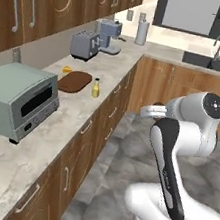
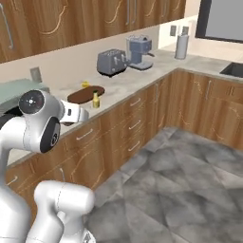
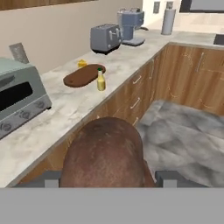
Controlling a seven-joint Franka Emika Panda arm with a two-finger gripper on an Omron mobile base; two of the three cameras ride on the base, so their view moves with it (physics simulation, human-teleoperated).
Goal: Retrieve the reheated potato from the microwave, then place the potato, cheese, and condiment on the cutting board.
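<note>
Gripping the potato (image 3: 104, 153), the tool (image 3: 107, 179) is seen with its jaws held wide apart around the brown lump, one dark tip on each side of it at the bottom of the hand view. In the left base view the tool (image 1: 155, 111) is partly hidden behind the arm; a dark bit of potato (image 1: 158, 105) is glimpsed at its end. The arm is folded at the elbow, with the hand reaching level toward the table (image 1: 35, 145) from over the floor (image 2: 180, 190).

On the table the board (image 1: 74, 82) lies flat. The cheese (image 1: 67, 69) is set just beside its far end, off the board. The condiment (image 1: 96, 87) stands upright just beside the board's front edge, near the table's lip. A toaster oven (image 1: 17, 99) sits nearer, a toaster (image 1: 85, 44) and coffee machine (image 1: 109, 36) farther along.
</note>
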